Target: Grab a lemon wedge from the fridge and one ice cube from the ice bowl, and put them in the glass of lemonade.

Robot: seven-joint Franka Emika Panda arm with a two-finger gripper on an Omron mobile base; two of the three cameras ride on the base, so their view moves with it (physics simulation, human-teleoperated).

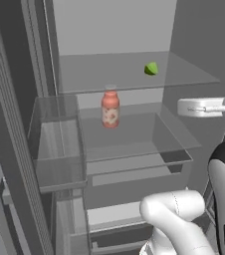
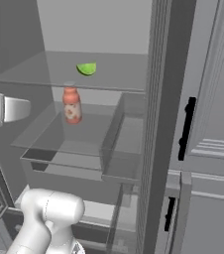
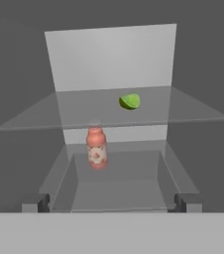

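Observation:
The fridge [image 1: 114, 30] stands open in front of me. The lemon wedge [image 1: 151, 68] [image 2: 86, 68] [image 3: 130, 101], a small yellow-green chunk, lies on the upper glass shelf [image 3: 84, 111], right of its middle. My gripper [image 3: 111, 203] is open and holds nothing. It hangs outside the fridge, facing the shelves, well short of the wedge and lower than it. My white hand [image 1: 200, 107] shows at the right of the opening. The ice cube, the ice bowl and the glass of lemonade are out of view.
A pink-labelled bottle [image 1: 110, 108] [image 3: 96, 148] stands upright on the lower glass shelf, left of and below the wedge. Clear door bins [image 1: 59, 144] [image 2: 126, 139] flank the opening. Light grey cabinets with black handles [image 2: 187, 129] stand to the right.

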